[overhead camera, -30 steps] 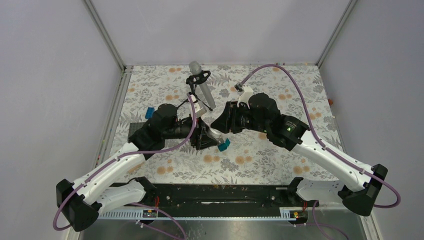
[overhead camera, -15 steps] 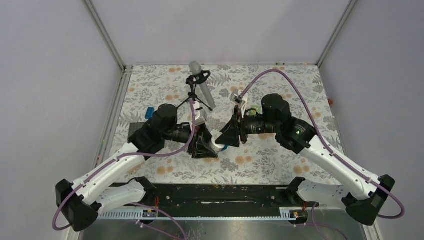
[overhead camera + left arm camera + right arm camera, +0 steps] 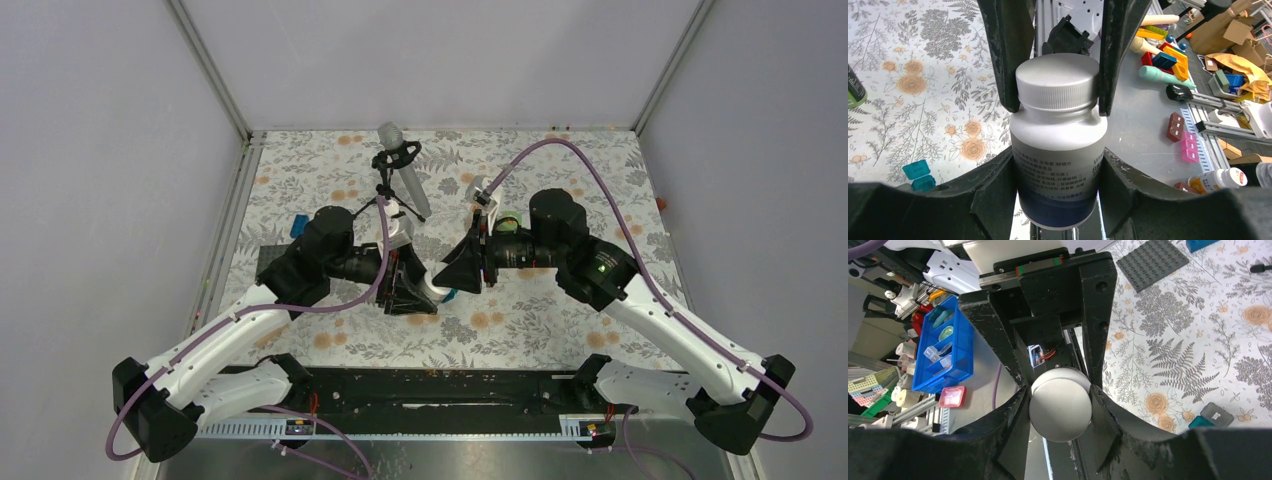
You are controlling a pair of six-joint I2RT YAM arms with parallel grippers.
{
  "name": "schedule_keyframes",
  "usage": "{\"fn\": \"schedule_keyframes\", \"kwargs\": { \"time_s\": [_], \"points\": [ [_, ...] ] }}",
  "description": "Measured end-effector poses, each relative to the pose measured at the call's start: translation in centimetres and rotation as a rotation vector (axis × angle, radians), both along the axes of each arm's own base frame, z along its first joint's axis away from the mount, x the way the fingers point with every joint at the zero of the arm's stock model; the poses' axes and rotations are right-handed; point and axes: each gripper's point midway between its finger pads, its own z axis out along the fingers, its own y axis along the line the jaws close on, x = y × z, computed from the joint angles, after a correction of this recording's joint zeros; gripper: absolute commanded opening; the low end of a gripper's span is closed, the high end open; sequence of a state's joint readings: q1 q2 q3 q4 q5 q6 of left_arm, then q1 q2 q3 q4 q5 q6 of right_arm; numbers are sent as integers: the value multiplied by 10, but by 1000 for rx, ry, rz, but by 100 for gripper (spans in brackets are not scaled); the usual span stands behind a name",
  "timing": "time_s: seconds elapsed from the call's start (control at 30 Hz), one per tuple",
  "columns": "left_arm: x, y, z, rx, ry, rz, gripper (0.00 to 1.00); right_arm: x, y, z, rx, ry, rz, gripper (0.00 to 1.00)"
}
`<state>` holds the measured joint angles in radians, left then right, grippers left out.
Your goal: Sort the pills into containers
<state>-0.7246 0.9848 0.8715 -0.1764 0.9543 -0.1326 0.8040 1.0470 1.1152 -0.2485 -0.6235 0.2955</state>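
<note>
The 2 arms are meeting above the middle of the flowered table (image 3: 560, 170), and they are sharing 1 object between them. The left gripper (image 3: 1058, 180) is clamping the body of the white bottle (image 3: 1058, 150), with 1 finger on each side of the label. The right gripper (image 3: 1060, 432) is closing on the cap (image 3: 1060, 405) of the same bottle from the opposite end. In the left wrist view its 2 dark fingers are pressing on both sides of the ribbed cap rim.

I think this arrangement is serving to open the bottle. 1 arm is keeping the body from turning while the other is gripping the cap to twist it off, so the pills inside can be reached. The cap is sitting fully on the neck, so the opening step looks not yet finished.

The bottle is lying roughly level in the air, between the 2 wrists and clear of the table. Its cap is pointing toward the right arm and its base toward the left arm. It is sitting centred between the fingers of each gripper, touching both pads.

A small teal box (image 3: 447, 295) is lying on the table just below the bottle. It is probably 1 of the containers. No loose pills are showing in any view.
</note>
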Motion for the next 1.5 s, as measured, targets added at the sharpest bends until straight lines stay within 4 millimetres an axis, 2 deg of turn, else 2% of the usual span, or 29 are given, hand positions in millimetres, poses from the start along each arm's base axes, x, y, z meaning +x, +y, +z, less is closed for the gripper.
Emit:
{"fn": "schedule_keyframes", "kwargs": {
  "time_s": [0.6, 1.0, 1.1, 1.27, 1.33, 1.4, 1.5],
  "points": [
    [-15, -1, 18, -72, 3, -101, 0, -18, -3, 21, 82, -144, 160, 8],
    [-9, -5, 20, -52, -4, -110, 0, -9, -11, 22, 107, -160, 227, 9],
    [-8, -5, 18, -47, 1, -105, 0, -8, -10, 20, 104, -143, 225, 21],
    [2, -7, 19, -43, 8, -38, 0, 5, -8, 20, 89, -71, 131, 69],
    [11, -9, 19, -43, 4, 14, 0, 16, -8, 21, 88, -50, 63, 82],
    [19, -10, 16, -35, 8, 60, 0, 30, -9, 22, 100, -34, -14, 90],
    [28, -11, 13, -23, 14, 118, 0, 43, -9, 20, 113, 6, -100, 93]
  ]
}}
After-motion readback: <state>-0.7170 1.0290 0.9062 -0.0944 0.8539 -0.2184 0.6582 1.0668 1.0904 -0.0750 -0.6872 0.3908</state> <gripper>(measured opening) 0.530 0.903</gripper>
